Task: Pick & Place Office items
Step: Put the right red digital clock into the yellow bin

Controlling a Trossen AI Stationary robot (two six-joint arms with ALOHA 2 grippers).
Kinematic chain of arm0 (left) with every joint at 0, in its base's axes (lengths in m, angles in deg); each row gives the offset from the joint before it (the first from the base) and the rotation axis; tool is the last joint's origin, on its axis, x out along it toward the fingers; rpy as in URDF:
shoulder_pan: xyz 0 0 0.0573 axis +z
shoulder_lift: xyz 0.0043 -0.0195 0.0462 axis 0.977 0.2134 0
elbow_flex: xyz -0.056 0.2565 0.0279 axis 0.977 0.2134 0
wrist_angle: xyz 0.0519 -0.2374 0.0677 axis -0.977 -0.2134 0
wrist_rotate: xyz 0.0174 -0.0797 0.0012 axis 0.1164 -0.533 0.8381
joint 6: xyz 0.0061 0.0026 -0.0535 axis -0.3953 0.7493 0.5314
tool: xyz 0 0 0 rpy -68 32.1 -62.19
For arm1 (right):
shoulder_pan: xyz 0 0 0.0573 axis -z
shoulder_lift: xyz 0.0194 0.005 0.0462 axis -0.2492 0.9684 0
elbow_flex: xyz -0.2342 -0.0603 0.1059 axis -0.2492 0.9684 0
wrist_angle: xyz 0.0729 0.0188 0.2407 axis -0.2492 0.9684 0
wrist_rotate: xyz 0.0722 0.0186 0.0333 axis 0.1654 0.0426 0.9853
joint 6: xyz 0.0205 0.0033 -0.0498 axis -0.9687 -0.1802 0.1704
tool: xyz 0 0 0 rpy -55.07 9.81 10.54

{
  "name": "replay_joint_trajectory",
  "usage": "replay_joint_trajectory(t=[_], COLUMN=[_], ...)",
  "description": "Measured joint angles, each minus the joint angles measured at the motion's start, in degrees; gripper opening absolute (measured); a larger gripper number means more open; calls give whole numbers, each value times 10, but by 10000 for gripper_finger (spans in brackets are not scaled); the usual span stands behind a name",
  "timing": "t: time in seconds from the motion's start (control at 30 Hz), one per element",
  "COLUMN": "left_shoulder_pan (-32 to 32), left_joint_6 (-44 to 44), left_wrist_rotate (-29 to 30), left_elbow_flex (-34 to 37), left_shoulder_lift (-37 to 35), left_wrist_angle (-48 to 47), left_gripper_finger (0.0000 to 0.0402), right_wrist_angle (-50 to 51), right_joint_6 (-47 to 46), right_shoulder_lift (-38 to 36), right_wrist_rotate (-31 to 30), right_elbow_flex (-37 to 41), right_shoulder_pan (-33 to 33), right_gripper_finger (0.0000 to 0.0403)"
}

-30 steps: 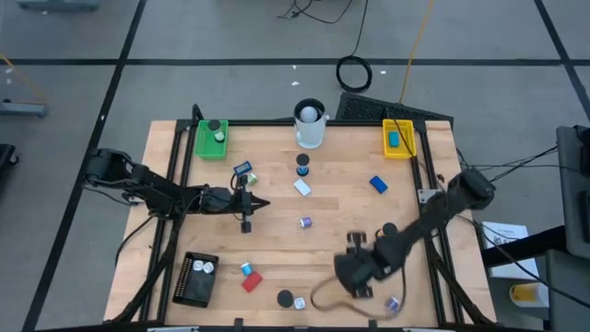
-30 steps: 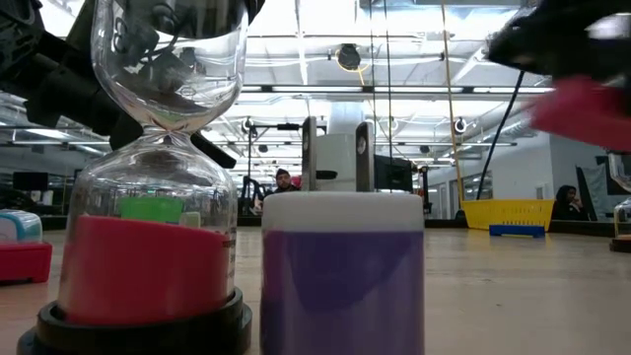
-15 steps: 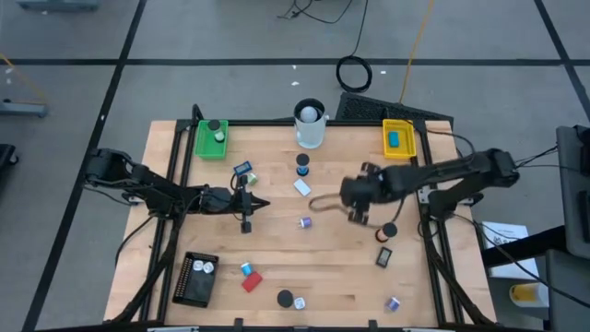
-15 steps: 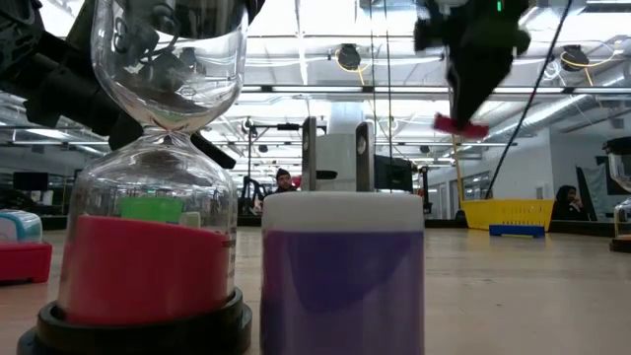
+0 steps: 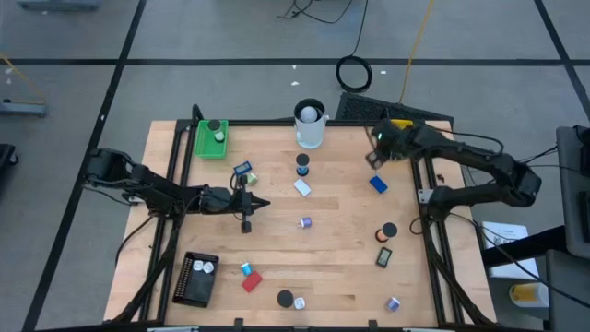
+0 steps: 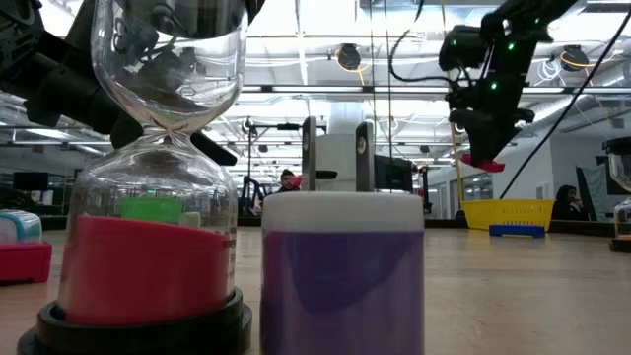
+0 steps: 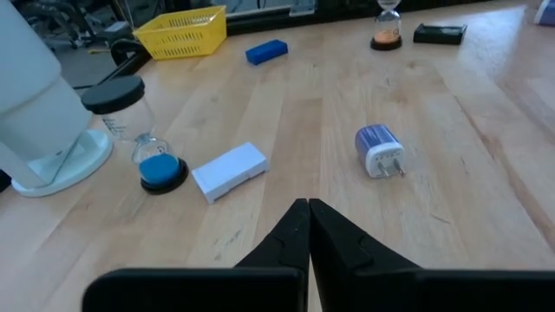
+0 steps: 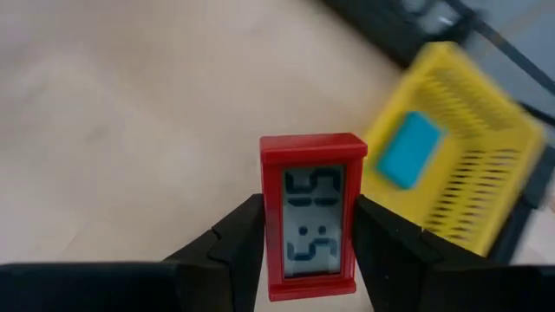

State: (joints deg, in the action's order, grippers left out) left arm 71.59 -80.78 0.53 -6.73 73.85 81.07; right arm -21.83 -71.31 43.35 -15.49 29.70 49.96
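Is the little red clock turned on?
On. The red clock, held in the right pincer near the yellow tray, shows dark digits on its screen.

Red digital timer (image 8: pixel 313 217) upright between the right hand's (image 8: pixel 308 247) fingers, above the yellow basket (image 8: pixel 473 165).

Bright, even light falls from ceiling strip lamps (image 6: pixel 296 91) that glare in the low view, casting only soft shadows on the desk (image 5: pixel 323 231), while the near hourglass (image 6: pixel 148 168) looms soft-focused and the yellow basket (image 8: pixel 468 165) behind the red clock (image 8: pixel 312 217) is smeared with blur.
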Motion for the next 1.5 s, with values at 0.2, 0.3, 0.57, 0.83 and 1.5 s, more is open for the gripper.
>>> replay_joint_trajectory(t=[0.2,0.3,0.57,0.83,1.5], left_shoulder_pan=[0,0,-1,-9,-11], left_joint_6=[4,2,2,2,3], left_wrist_rotate=[0,0,0,-1,-1], left_elbow_flex=[0,0,0,0,0], left_shoulder_lift=[0,0,0,0,0], left_wrist_angle=[4,4,3,3,3], left_gripper_finger=[20,8,23,5,19], right_wrist_angle=[-59,-89,-122,-30,36], right_joint_6=[38,55,42,-4,-49], right_shoulder_lift=[60,94,156,251,328], right_wrist_rotate=[2,16,0,-62,-136], right_elbow_flex=[0,0,-25,-91,-132], right_shoulder_pan=[152,199,234,234,234], right_gripper_finger=[147,149,143,146,153])
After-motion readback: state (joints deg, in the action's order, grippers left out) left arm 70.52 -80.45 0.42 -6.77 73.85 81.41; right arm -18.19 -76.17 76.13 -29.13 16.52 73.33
